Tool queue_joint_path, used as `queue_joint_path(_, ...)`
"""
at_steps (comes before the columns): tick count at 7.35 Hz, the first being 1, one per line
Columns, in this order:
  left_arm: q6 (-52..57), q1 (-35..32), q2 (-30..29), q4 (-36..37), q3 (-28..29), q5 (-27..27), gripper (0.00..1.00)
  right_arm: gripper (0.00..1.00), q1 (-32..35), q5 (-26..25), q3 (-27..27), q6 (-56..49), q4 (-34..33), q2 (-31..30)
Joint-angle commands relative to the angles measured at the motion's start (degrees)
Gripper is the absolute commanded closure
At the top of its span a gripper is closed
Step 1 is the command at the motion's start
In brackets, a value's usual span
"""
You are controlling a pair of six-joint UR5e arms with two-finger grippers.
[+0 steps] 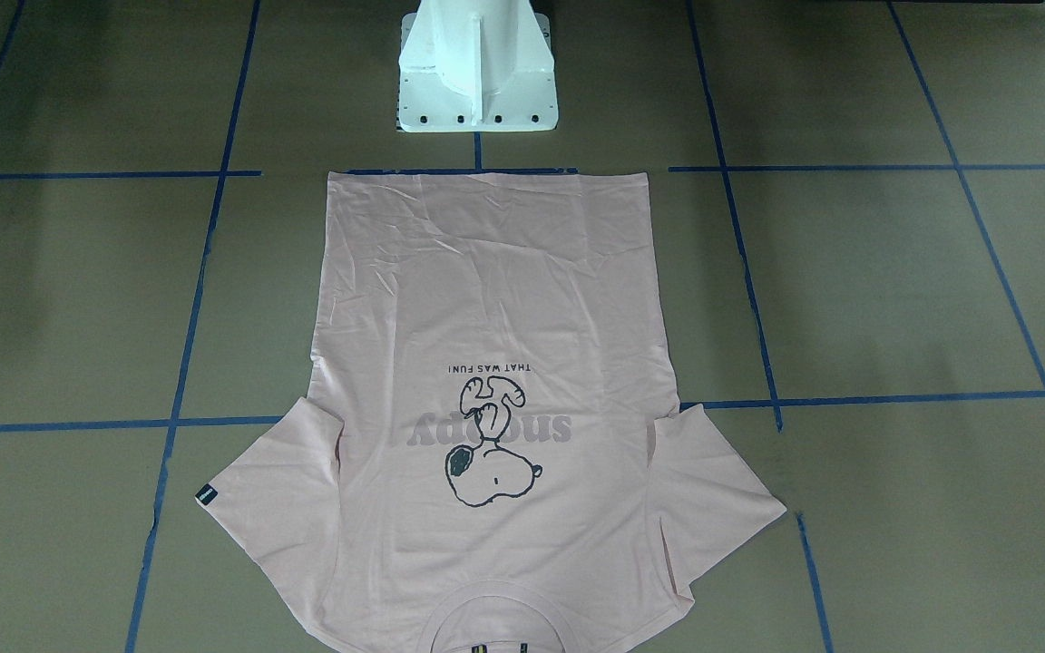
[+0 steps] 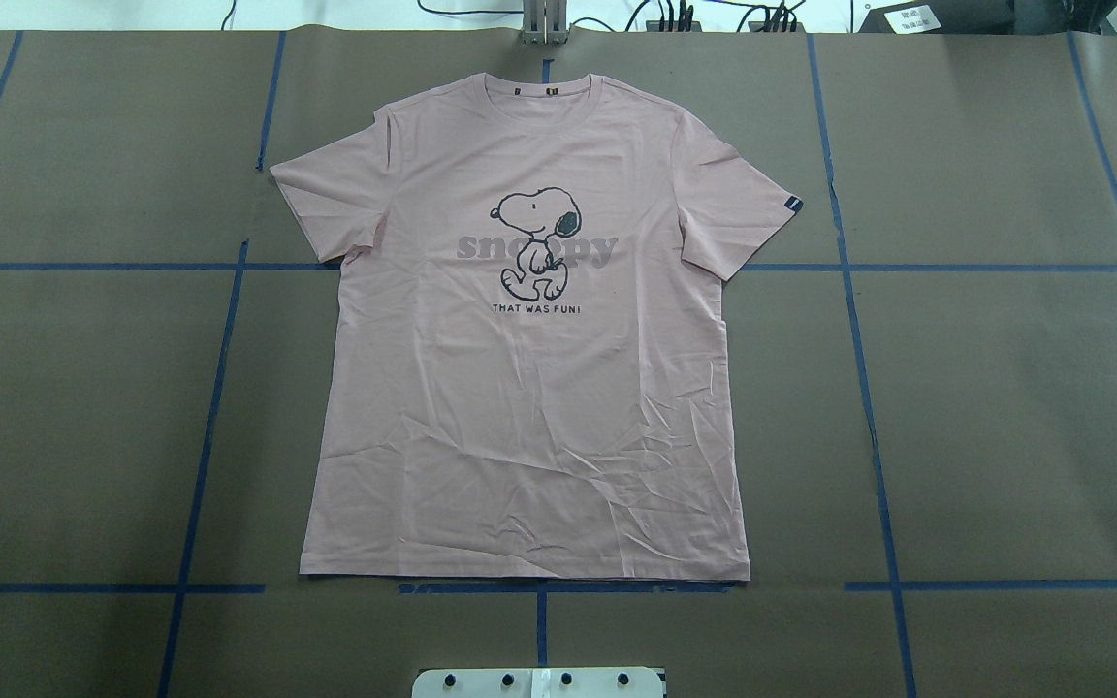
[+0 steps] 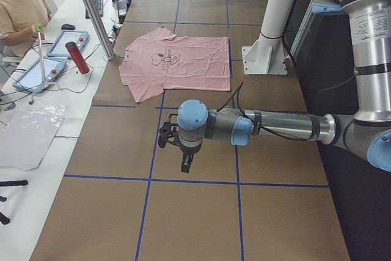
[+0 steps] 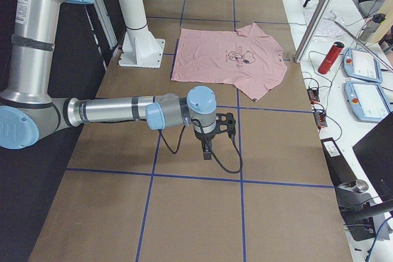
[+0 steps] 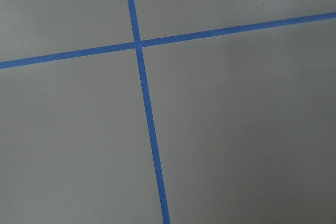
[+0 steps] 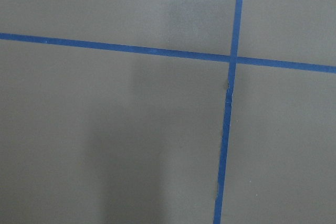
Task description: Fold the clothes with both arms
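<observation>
Left gripper (image 3: 185, 162) and right gripper (image 4: 209, 150) hang above the table (image 2: 1005, 407), well apart from the pink T-shirt (image 2: 529, 436). Jaw state: cannot tell. The T-shirt lies flat at mid-table, print up, reading "snoopy" and "THAT WAS FUN!".

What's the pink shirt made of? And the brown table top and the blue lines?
T-shirt: soft matte cloth, probably cotton; it creases near the hem.
Table cover: looks like dull brown paper or card, with no shine.
Blue lines: likely stuck-on tape; one edge puckers.
</observation>
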Motion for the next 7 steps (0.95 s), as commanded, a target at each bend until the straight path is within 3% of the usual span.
queue_joint_path(1, 1.38, -0.28, 0.06, 0.16, -1.44, 0.09, 0.00, 0.00, 0.03, 0.10, 0.05, 0.53, -0.06, -0.44)
queue_joint_path(5, 0.96, -0.45, 0.06, 0.34, -2.24, 0.09, 0.00, 0.00, -0.41, 0.37, -1.26, 0.53, 1.42, -0.36)
queue_joint_path(7, 1.05, -0.37, -0.29, -0.18, -1.99, 0.17, 0.00, 0.00, -6.35, 0.46, -1.26, 4.54, 5.64, 0.34)
